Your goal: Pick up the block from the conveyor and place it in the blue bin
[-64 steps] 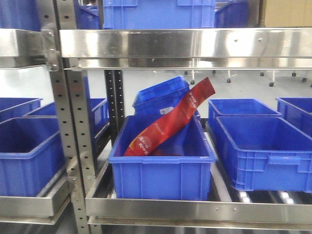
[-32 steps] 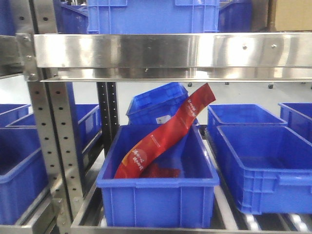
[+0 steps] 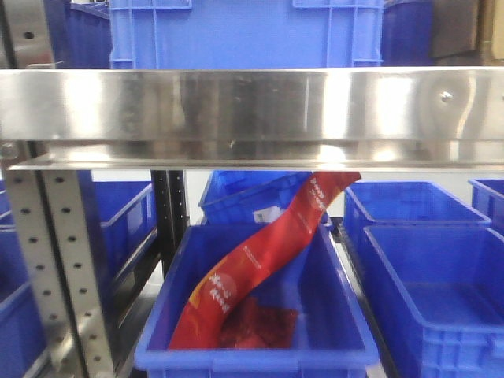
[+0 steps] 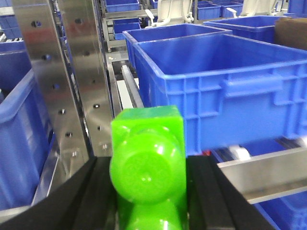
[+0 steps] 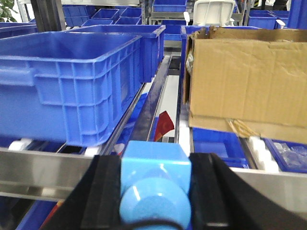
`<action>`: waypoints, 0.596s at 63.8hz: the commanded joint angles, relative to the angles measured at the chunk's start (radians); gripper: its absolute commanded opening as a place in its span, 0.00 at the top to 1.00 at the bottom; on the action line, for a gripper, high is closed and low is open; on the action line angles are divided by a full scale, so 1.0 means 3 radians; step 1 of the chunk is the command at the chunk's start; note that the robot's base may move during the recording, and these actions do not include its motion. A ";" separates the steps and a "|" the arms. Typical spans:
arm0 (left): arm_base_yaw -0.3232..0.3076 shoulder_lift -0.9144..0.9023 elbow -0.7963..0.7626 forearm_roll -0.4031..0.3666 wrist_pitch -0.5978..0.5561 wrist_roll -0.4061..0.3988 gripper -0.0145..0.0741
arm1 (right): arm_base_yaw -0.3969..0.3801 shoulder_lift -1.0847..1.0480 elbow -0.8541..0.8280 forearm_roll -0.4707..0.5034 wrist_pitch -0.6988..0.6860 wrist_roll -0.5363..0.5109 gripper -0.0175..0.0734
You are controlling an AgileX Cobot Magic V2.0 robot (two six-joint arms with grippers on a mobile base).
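The block (image 5: 154, 163), bright blue with a rounded stud facing the camera, sits between the black fingers (image 5: 108, 191) of my right gripper (image 5: 154, 179), which is shut on it in front of a rack shelf. My left gripper (image 4: 148, 172) is shut on a bright green block (image 4: 147, 153) of the same stepped shape. A blue bin (image 4: 225, 81) stands on the shelf just ahead and right of the left gripper. The same blue bin (image 5: 72, 76) stands ahead and left of the right gripper. The conveyor is out of view. Neither gripper shows in the front view.
A steel shelf rail (image 3: 252, 114) crosses the front view, with a perforated upright (image 3: 59, 268) at left. Below it a blue bin (image 3: 346, 315) holds a long red bag (image 3: 260, 260). A cardboard box (image 5: 244, 81) sits at right. Steel uprights (image 4: 62, 72) stand left of the left gripper.
The front view has closed in on the rack: the shelf rail and the central bin with the red bag appear larger and lower in the frame.
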 commanded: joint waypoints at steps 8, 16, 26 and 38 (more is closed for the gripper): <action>-0.0019 -0.0013 -0.0005 -0.0005 -0.0070 -0.0024 0.96 | -0.0012 -0.0007 0.0000 -0.0025 -0.0078 -0.0004 0.98; -0.0019 -0.0013 -0.0005 -0.0005 -0.0070 -0.0024 0.96 | -0.0012 -0.0007 0.0000 -0.0025 -0.0078 -0.0004 0.98; -0.0019 -0.0013 -0.0005 -0.0005 -0.0070 -0.0024 0.96 | -0.0012 -0.0007 0.0000 -0.0025 -0.0078 -0.0004 0.98; -0.0019 -0.0013 -0.0005 -0.0005 -0.0070 -0.0024 0.96 | -0.0012 -0.0007 0.0000 -0.0025 -0.0078 -0.0004 0.98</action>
